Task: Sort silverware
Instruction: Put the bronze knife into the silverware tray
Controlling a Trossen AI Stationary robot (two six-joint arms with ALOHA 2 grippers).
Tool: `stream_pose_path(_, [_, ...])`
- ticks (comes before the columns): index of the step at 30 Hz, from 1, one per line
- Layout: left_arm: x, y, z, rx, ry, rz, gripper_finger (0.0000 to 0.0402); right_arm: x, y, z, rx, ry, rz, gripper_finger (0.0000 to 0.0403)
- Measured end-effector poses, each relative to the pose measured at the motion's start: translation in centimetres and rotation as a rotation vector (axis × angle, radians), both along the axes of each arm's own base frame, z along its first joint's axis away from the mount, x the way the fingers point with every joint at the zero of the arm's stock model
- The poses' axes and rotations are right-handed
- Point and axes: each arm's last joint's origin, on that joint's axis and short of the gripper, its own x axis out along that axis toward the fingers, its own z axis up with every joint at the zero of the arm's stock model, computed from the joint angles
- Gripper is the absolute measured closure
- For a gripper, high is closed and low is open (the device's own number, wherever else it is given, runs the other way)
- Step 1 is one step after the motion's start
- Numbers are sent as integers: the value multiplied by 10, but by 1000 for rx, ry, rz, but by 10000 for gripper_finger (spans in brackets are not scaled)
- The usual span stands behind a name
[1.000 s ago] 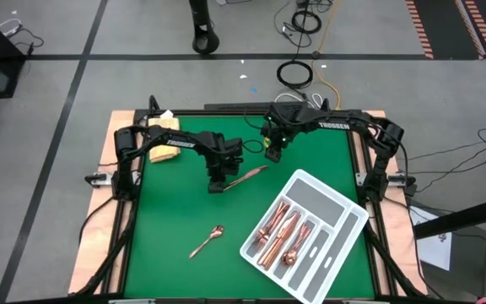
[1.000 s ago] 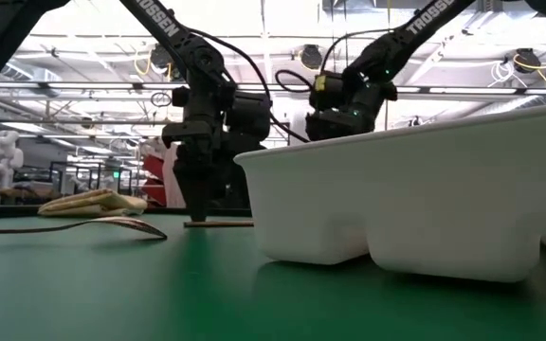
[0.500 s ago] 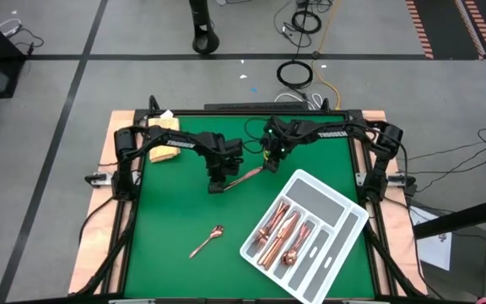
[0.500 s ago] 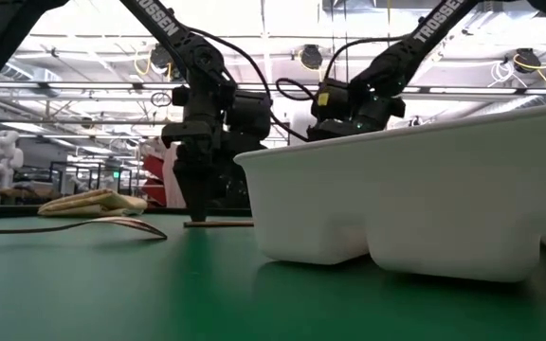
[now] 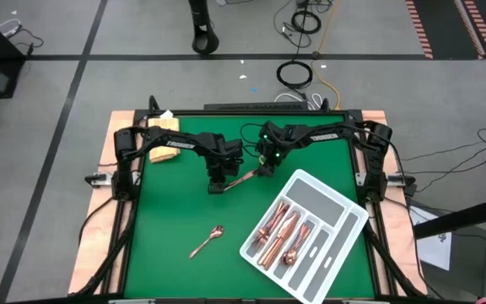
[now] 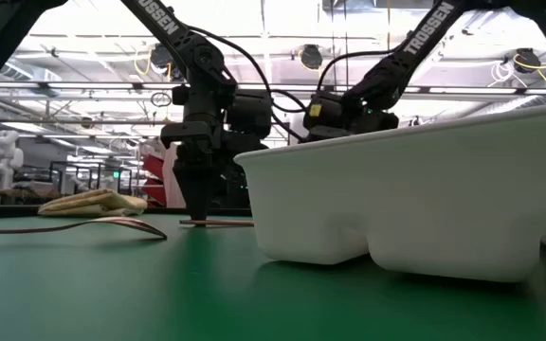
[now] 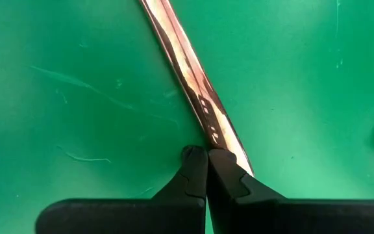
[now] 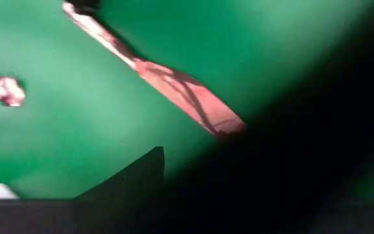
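A slim, shiny copper knife lies flat on the green desk, its long axis slanting from the left end effector up toward the right end effector. The left end effector's fingers are pressed together at the handle end. The right one, spread wide and holding nothing, sits over the blade tip.

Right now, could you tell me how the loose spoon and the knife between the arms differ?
The spoon lies alone near the table's front, with no arm near; the knife lies farther back. The left tool is shut with its tip at one end of the knife, the open right tool over the other end. Both are copper-coloured and lie flat on the green mat.
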Motion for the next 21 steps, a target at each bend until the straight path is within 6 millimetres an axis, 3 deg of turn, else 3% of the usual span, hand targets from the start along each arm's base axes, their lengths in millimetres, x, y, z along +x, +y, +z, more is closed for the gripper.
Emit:
stream_pose_path(6, [0, 0, 0, -3, -3, -5, 401, -2, -3, 3, 6, -29, 60, 186])
stream_pose_path(12, [0, 0, 0, -7, -6, -5, 401, -15, -27, 17, 15, -37, -68, 186])
stream_pose_path(16, [0, 0, 0, -9, -6, -5, 401, -22, -34, 31, -98, -28, -115, 186])
stream_pose_path(21, [0, 0, 0, -9, -5, -4, 401, -23, -33, 23, -91, 12, -100, 186])
